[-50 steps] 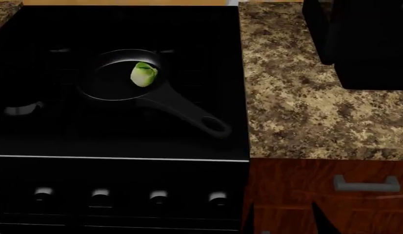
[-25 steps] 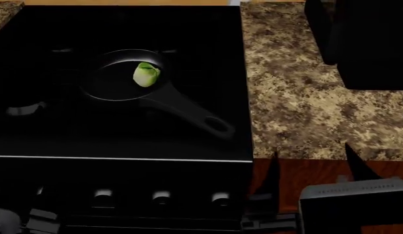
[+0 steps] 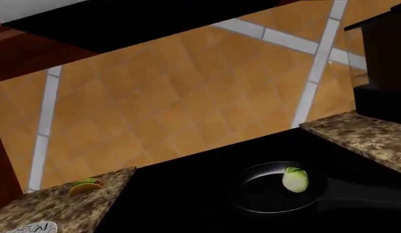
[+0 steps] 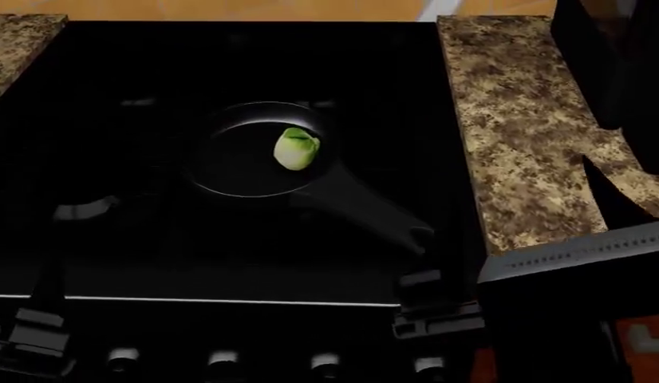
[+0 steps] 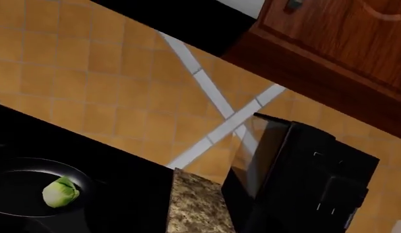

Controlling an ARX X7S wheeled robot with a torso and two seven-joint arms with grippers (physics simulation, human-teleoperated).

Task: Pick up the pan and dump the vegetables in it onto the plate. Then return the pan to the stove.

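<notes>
The black pan [image 4: 244, 159] sits on the stove [image 4: 116, 231] with its long handle [image 4: 377, 215] pointing toward the front right. One green Brussels sprout [image 4: 297, 149] lies inside, near the handle side. Pan and sprout also show in the left wrist view [image 3: 272, 191] and in the right wrist view [image 5: 25, 191]. My right gripper [image 4: 516, 195] is open. It hovers at the stove's front right, just right of the handle's end, one finger [image 4: 617, 195] over the counter. My left gripper [image 4: 26, 315] is at the front left corner, mostly cut off. A sliver of the plate [image 3: 33, 227] shows on the left counter.
Speckled brown counters flank the stove on the right [image 4: 511, 120] and the left [image 4: 16, 48]. A black appliance [image 4: 617, 56] stands at the right counter's back and also shows in the right wrist view [image 5: 304, 179]. A taco-like item [image 3: 87, 184] lies on the left counter. Knobs [image 4: 223, 361] line the stove front.
Both arms have risen into the head view, and the right gripper now stands beside the handle's end. The view has shifted so the pan appears further right. Pan and sprout have not moved.
</notes>
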